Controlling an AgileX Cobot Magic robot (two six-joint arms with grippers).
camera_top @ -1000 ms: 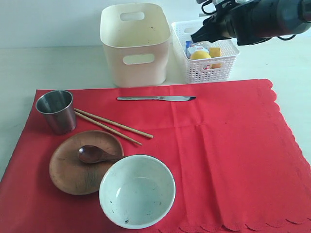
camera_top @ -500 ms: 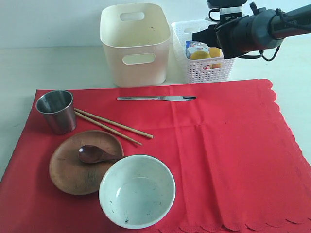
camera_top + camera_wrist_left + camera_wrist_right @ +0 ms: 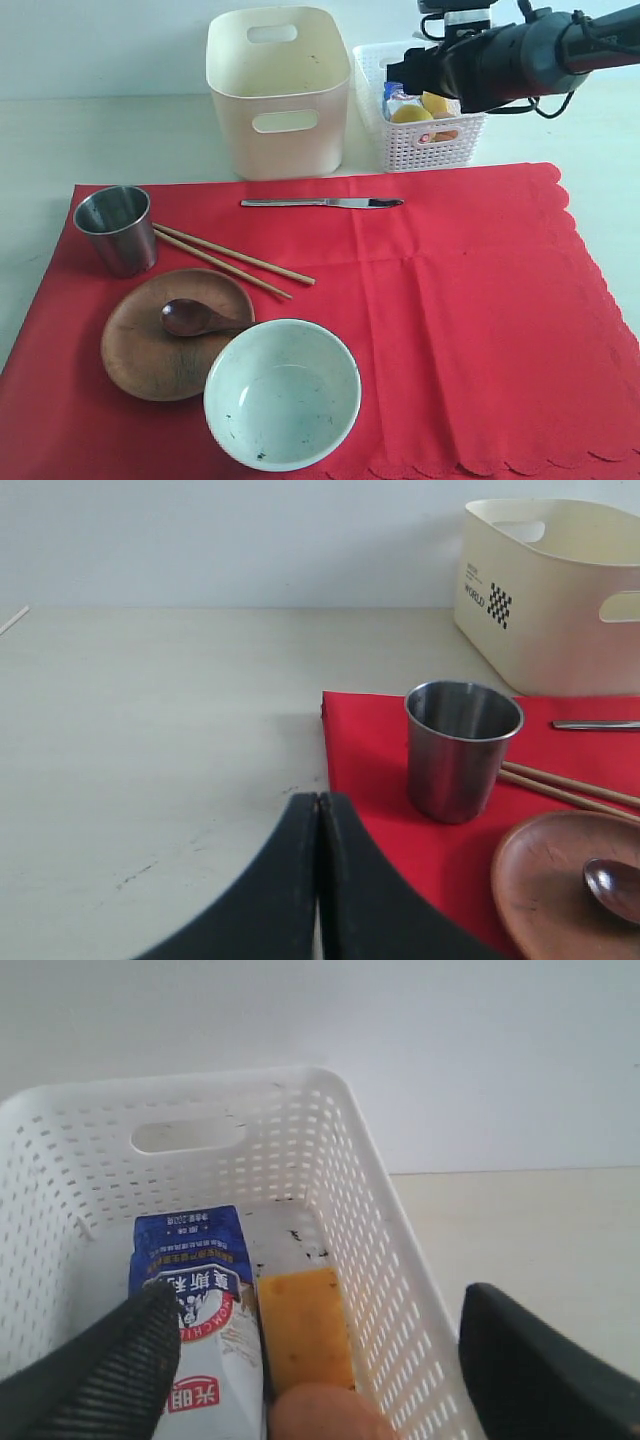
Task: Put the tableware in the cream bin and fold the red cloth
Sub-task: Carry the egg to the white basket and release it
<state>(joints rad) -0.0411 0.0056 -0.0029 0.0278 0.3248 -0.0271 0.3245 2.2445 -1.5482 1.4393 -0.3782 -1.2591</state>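
So the right gripper (image 3: 410,72) hangs over the white lattice plastic basket (image 3: 420,140) with its jaws spread wide and nothing in them; under it sit the blue-and-white milk carton (image 3: 195,1290) and the yellow cheese block (image 3: 305,1330). The tall cream plastic bin (image 3: 280,90) stands just beside that gripper, toward the left arm's side. All the tableware lies well away from it, down on the big red scalloped cloth (image 3: 450,300). The metal table knife (image 3: 320,203) is nearest. Farther off are the pair of wooden chopsticks (image 3: 232,260), the large pale bowl (image 3: 282,393), and the dark wooden spoon (image 3: 195,318) on the round brown wooden plate (image 3: 150,355). The left gripper (image 3: 318,805) is pinched closed on nothing, over bare table, with the steel cup (image 3: 462,748) near ahead of it on the cloth's corner.
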